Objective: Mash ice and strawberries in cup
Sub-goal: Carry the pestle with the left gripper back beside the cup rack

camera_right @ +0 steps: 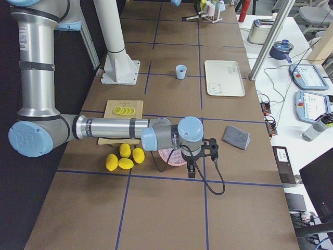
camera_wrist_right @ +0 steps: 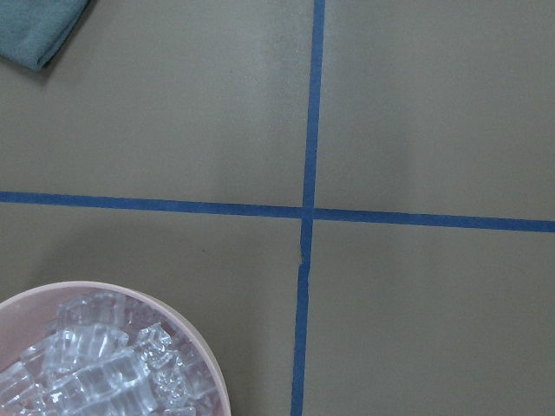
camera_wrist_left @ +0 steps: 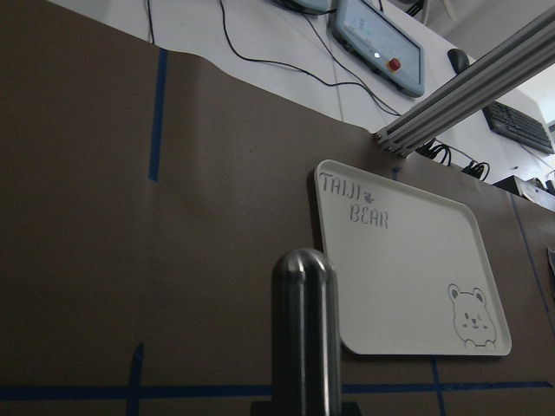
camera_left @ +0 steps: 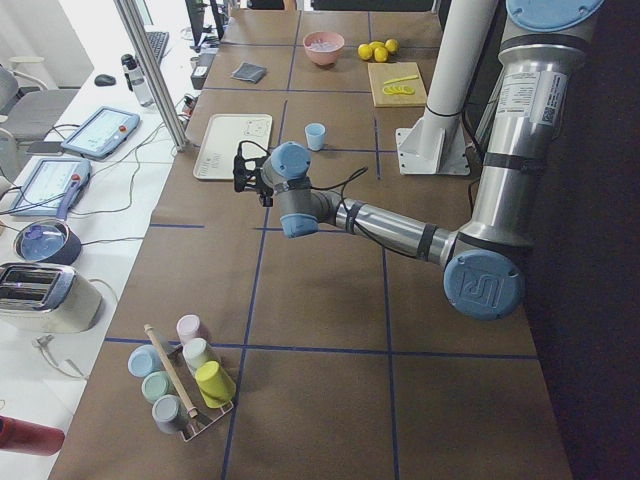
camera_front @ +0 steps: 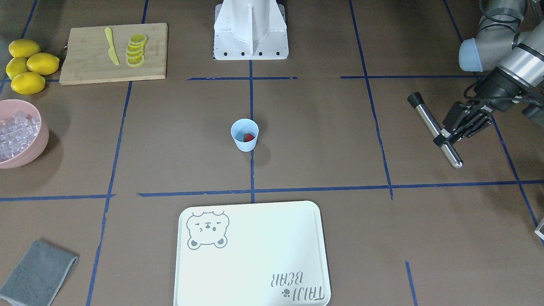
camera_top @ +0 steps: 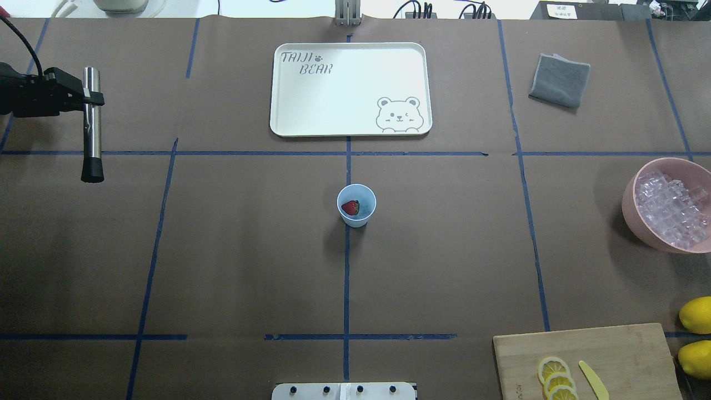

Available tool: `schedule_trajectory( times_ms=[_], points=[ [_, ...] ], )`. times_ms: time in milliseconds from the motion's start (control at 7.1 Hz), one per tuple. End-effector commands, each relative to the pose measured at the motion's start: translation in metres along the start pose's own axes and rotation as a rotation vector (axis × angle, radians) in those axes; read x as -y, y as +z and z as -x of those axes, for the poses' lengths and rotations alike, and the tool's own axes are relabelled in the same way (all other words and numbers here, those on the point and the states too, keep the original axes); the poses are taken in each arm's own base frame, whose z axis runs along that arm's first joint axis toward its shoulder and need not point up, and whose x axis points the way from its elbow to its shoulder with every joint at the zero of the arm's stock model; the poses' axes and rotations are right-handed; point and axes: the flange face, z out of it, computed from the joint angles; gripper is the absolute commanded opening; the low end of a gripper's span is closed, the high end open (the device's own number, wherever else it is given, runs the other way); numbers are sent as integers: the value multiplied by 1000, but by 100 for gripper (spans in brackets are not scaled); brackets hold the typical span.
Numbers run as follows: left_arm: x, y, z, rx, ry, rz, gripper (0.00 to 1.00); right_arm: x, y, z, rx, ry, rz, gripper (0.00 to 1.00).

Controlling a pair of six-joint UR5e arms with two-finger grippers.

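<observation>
The pale blue cup (camera_top: pixel 356 205) stands upright at the table's middle, also in the front view (camera_front: pixel 245 135). One red strawberry (camera_top: pixel 350 208) lies inside it. Ice cubes (camera_top: pixel 669 205) fill a pink bowl (camera_top: pixel 630 203) at my right; they also show in the right wrist view (camera_wrist_right: pixel 95 373). I see no ice in the cup. My left gripper (camera_top: pixel 91 97) is shut on a steel muddler (camera_top: pixel 92 125) with a black end, held above the table far left of the cup. My right gripper (camera_right: pixel 192 169) shows only in the right side view, near the bowl; it is open.
A white bear tray (camera_top: pixel 350 89) lies beyond the cup. A grey cloth (camera_top: pixel 560 79) lies far right. A wooden cutting board (camera_top: pixel 589 361) with lemon slices (camera_top: pixel 555 375) and a yellow knife (camera_top: pixel 593 379) sits near right, whole lemons (camera_top: pixel 697 333) beside it.
</observation>
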Motion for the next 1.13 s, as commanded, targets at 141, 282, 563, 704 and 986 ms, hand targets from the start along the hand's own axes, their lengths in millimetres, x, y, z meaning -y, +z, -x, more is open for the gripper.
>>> schedule_trajectory(
  times_ms=[141,282,563,704,986],
  points=[
    [-10,-15,88,148,63,109,0,0,-2,4,12,-7,-4,99],
    [-16,-14,117,218,123,137,0,0,-4,6,12,-9,-7,99],
    [-25,-15,166,358,185,128,0,-2,-4,5,9,-9,-7,99],
    [-34,-11,192,422,181,183,0,-1,-5,6,5,-11,-10,99],
    [-41,18,214,529,211,180,0,0,-5,6,2,-13,-12,99]
  ],
)
